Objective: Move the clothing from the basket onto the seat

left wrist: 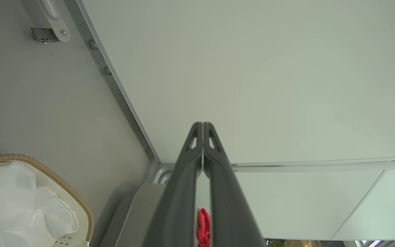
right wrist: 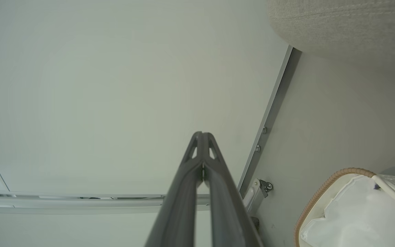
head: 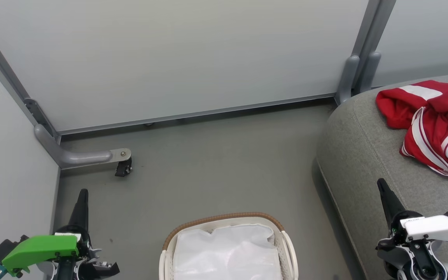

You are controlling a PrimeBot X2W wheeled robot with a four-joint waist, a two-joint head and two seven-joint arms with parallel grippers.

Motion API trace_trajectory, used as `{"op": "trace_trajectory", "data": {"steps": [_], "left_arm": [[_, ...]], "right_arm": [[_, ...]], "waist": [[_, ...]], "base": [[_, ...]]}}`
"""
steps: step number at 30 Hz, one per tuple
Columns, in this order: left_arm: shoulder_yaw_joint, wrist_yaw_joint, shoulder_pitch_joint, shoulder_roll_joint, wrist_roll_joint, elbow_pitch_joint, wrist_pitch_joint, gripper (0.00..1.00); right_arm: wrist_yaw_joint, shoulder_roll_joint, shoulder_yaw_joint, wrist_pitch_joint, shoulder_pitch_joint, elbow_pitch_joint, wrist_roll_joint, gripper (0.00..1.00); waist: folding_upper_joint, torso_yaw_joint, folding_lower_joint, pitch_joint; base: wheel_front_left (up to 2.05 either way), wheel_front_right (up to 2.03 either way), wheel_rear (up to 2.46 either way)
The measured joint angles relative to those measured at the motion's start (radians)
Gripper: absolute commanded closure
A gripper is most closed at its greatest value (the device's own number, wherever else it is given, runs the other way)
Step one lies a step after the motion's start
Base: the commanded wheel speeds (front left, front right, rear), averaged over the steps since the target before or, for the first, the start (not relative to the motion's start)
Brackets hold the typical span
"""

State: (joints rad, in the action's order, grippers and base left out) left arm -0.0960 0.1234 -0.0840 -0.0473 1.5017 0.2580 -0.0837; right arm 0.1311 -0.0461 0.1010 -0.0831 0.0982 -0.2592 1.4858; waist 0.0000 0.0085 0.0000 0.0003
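Red clothing [head: 434, 124] laid on grey seat [head: 364, 155]; basket [head: 224, 218] found holding liner [head: 228, 252] only. Left gripper [left wrist: 202, 125], right gripper [right wrist: 202, 134] noted closed, empty, held clear: transfer judged complete.

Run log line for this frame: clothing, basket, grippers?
clothing: heaped on seat | basket: liner, no clothing in visible part | left gripper: shut, empty | right gripper: shut, empty | status: transfer looks done

The clothing [head: 434, 116] runs off the head view's right edge, and the basket [head: 228, 218] is cut by its bottom edge.
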Motion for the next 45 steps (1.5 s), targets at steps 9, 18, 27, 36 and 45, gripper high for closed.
{"op": "trace_trajectory", "data": {"steps": [9, 18, 27, 36, 45], "left_arm": [[-0.008, 0.001, -0.009, 0.0, 0.058, -0.006, -0.018, 1.0], [-0.018, 0.004, -0.019, 0.0, 0.109, -0.012, -0.03, 1.0], [-0.018, 0.004, -0.02, 0.0, 0.11, -0.012, -0.03, 1.0], [-0.018, 0.004, -0.02, 0.0, 0.11, -0.012, -0.03, 1.0], [-0.018, 0.004, -0.02, 0.0, 0.11, -0.012, -0.03, 1.0]], "right_arm": [[0.0, 0.0, 0.007, -0.015, 0.003, 0.007, 0.067, 1.0], [0.0, -0.001, 0.013, -0.031, 0.005, 0.013, 0.126, 1.0], [0.0, -0.001, 0.013, -0.032, 0.005, 0.013, 0.125, 1.0], [0.0, -0.001, 0.013, -0.032, 0.006, 0.013, 0.125, 1.0], [0.0, -0.001, 0.013, -0.032, 0.006, 0.013, 0.125, 1.0]], "waist": [[0.0, -0.004, 0.0, 0.001], [0.0, -0.009, 0.0, 0.003], [0.0, -0.009, 0.0, 0.003], [0.0, -0.009, 0.0, 0.003], [0.0, -0.009, 0.0, 0.003]], "base": [[0.0, 0.0, 0.0], [0.0, 0.0, 0.0], [0.0, 0.0, 0.0], [0.0, 0.0, 0.0], [0.0, 0.0, 0.0]]}}
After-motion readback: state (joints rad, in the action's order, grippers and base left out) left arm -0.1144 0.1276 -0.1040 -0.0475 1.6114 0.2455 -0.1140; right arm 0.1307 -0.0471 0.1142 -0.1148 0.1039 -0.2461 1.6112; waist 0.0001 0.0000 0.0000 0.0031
